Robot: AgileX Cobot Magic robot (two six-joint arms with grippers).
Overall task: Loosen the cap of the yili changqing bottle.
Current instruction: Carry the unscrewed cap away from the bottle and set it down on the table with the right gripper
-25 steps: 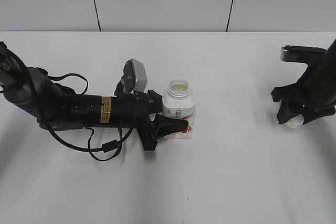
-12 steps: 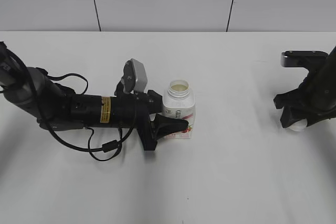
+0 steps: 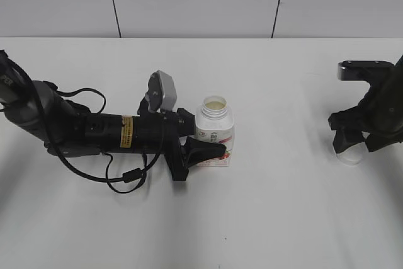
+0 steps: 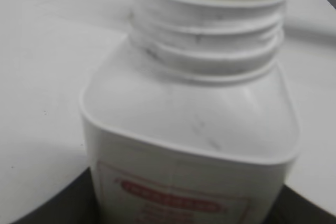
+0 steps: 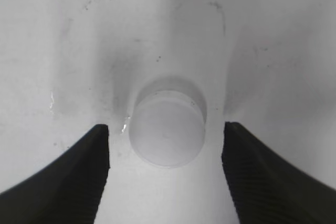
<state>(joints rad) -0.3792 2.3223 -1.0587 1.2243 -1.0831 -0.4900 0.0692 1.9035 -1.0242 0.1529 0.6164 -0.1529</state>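
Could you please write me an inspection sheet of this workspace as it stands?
Surface: white table, faint specks in the right wrist view.
Bottle: upright, neck open, threads bare.
Cap: off the bottle, flat on the table at far right.
Clutter: nothing seen.
Left gripper: clamped on the bottle's lower body.
Right gripper: open, fingers either side of the cap with gaps, not touching it.
Cables: black cable looped beside the left arm on the table.
Surroundings: grey panelled wall behind the table.
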